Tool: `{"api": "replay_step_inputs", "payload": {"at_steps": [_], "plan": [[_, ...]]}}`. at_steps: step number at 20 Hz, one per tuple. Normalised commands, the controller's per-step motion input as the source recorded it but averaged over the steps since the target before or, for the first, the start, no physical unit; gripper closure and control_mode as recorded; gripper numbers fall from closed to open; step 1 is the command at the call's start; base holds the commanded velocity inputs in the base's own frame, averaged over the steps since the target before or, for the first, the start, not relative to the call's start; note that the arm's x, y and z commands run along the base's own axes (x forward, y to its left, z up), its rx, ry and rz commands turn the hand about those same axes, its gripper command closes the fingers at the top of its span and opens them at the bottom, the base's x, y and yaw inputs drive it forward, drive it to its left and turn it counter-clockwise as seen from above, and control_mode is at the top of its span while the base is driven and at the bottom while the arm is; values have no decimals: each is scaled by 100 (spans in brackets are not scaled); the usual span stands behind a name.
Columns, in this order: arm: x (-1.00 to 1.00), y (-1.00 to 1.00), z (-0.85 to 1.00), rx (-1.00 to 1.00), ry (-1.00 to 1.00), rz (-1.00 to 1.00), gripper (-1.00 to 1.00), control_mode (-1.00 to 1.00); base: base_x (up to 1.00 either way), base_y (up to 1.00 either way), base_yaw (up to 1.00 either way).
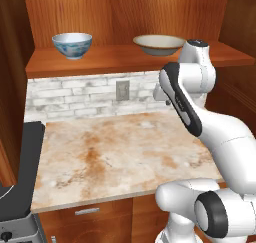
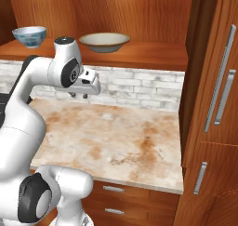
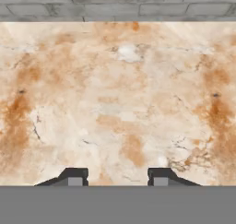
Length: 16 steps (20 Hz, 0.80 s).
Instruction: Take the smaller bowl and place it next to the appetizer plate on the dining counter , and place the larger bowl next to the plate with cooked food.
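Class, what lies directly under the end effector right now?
Under the end effector, whose jaws stand apart and empty, is bare marbled countertop. Both bowls sit on the shelf above.

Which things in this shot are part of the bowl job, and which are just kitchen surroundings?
Part of the job:
- smaller bowl, blue-and-white, on the wooden shelf
- larger bowl, shallow cream, on the same shelf
- gripper, jaws apart, holding nothing, above the counter

Just surroundings:
- wooden shelf
- marbled counter
- brick backsplash
- wall outlet
- cabinet handles
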Motion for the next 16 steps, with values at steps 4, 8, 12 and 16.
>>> {"api": "replay_step_inputs", "payload": {"at_steps": [4, 8, 12, 16], "plan": [[-15, 0, 0, 0, -7, 0, -100, -100, 0, 0, 0], [-33, 1, 0, 0, -32, -5, -100, -100, 0, 0, 0], [-34, 0, 12, 0, -38, -3, -100, -100, 0, 0, 0], [-23, -5, 37, 4, -23, -12, -100, -100, 0, 0, 0]]}}
